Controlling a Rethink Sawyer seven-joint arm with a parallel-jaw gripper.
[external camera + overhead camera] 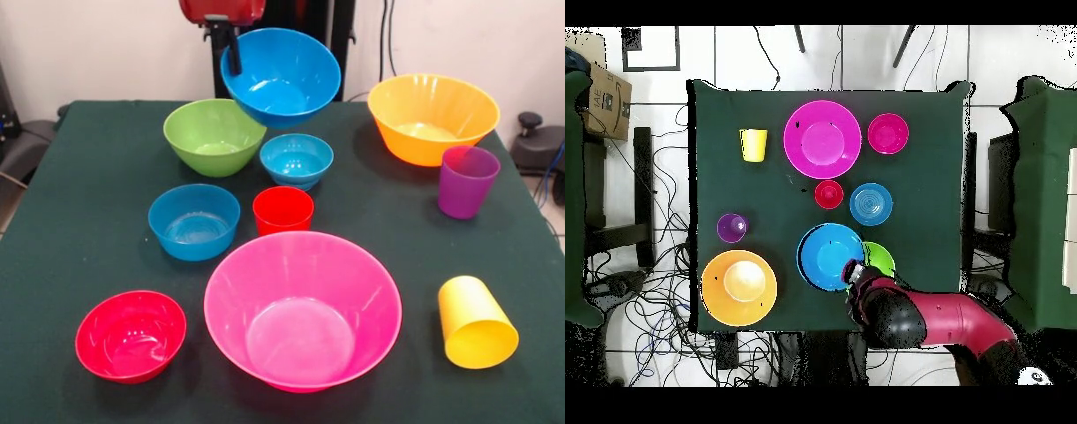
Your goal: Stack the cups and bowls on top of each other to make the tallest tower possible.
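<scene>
My gripper (234, 55) is shut on the rim of a medium blue bowl (282, 75), holding it tilted in the air above the far middle of the table. The gripper (853, 272) and that bowl (830, 256) also show overhead. Below it stand a green bowl (214, 135) and a small light-blue bowl (297, 159). Nearer are a second blue bowl (193, 221), a red cup (282, 209), a large pink bowl (302, 309) and a small red bowl (131, 336). At the right are an orange bowl (433, 117), an upright purple cup (466, 181) and a yellow cup (475, 322) on its side. No tower shows.
Everything rests on a dark green table (88, 177). A cardboard box (605, 100) sits off one corner, and cables (635, 310) lie on the floor around the table. The red arm (945, 325) reaches in from the base side.
</scene>
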